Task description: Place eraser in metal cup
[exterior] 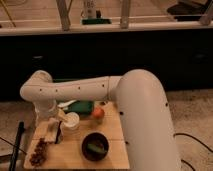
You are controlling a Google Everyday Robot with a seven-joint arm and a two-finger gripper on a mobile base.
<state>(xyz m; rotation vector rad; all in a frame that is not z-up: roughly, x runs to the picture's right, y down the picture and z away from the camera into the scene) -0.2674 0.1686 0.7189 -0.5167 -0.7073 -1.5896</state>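
Note:
The metal cup (71, 120), small, pale and round, stands on the left part of the wooden table (115, 131). My gripper (55, 133) hangs from the white arm (75, 91) and points down at the table just left of the cup, almost touching its side. I cannot make out the eraser; it may be hidden at the gripper.
An orange fruit (98, 113) lies right of the cup. A dark bowl (95, 146) with green contents sits at the front middle. A green box (80, 106) lies at the back. A brown clump (37, 152) lies at the front left corner. A black bar (19, 145) stands left of the table.

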